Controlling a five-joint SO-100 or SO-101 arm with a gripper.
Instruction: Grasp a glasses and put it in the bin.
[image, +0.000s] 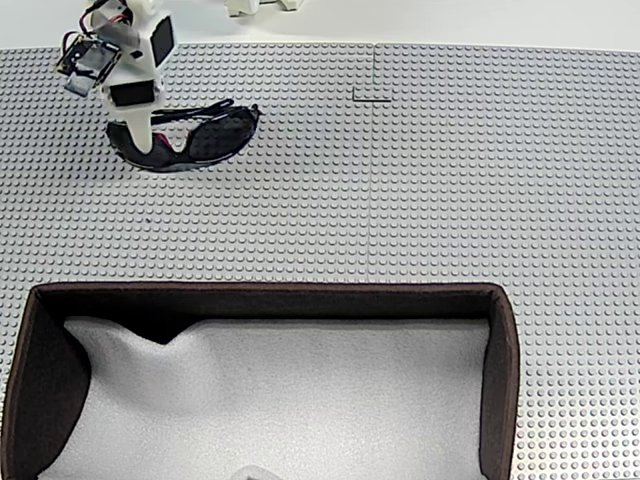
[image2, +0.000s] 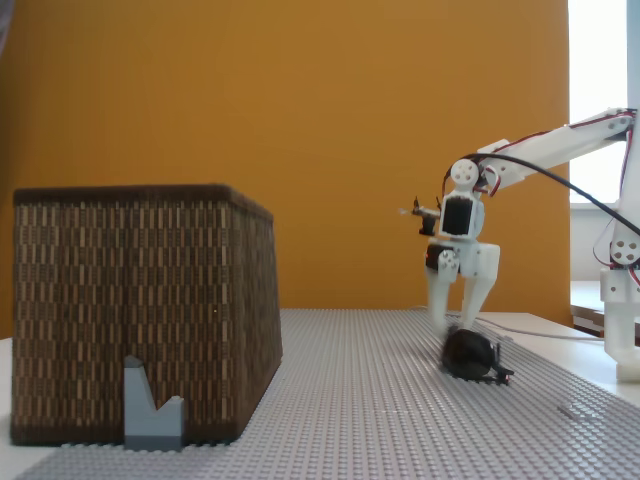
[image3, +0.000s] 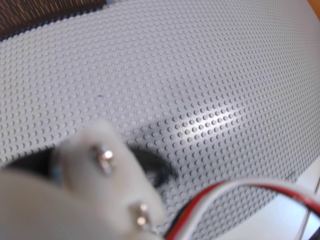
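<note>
We find the glasses (image: 200, 140) lying flat on the studded mat (image: 420, 180) at about ten o'clock in the top-down fixed view, well apart from the bin (image: 500, 380), which sits open-topped at six o'clock, ready to take a drop from above. The gripper (image: 150, 140) stands over the left lens, fingers pointed down, we judge to straddle the frame. In the side fixed view the arm (image2: 545, 150) reaches in from three o'clock, wrist bent so the gripper (image2: 455, 325) hangs nearly upright, its two fingers spread with tips at the glasses (image2: 470, 355). The jaws look parted; we cannot tell whether they grip anything yet. The wrist view is blurred.
</note>
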